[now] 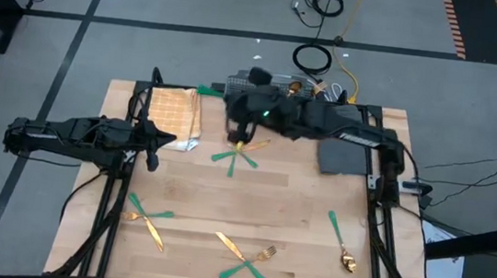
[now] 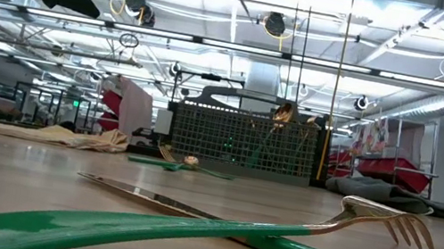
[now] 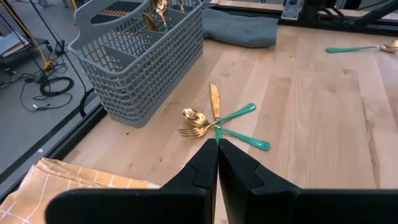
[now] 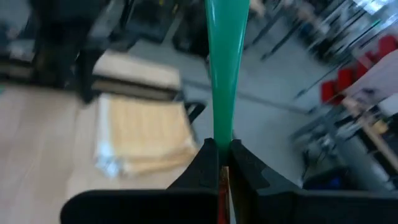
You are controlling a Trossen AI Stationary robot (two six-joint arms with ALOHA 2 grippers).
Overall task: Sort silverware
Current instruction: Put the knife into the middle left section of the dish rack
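Note:
The silverware has gold heads and teal-green handles. One cluster point(image 1: 238, 155) lies mid-table, also in the left wrist view point(image 3: 214, 121). Other pieces lie near the near edge point(image 1: 148, 216) point(image 1: 245, 257) and to the right point(image 1: 341, 241). A fork point(image 2: 387, 220) fills the low view's foreground. The grey slotted basket point(image 3: 143, 56) stands at the far edge with gold pieces upright in it. My right gripper point(image 1: 228, 96) hovers beside the basket, shut on one piece. My left gripper point(image 1: 160, 139) is shut and hangs by the tan cloth point(image 1: 174, 113). My right gripper pinches one piece of silverware between its two fingers point(image 4: 205, 155). The teal handle point(image 4: 225, 74) runs straight out past the fingertips toward the table's left point(image 1: 207, 89). The piece is lifted clear of the table. The fingers hide its gold end.
A dark grey cloth point(image 1: 344, 156) lies by the right arm's base, also in the left wrist view point(image 3: 239, 31). The tan checked cloth sits at the far left of the table. Bare wood shows between the silverware clusters. Cables lie on the floor beyond the far edge.

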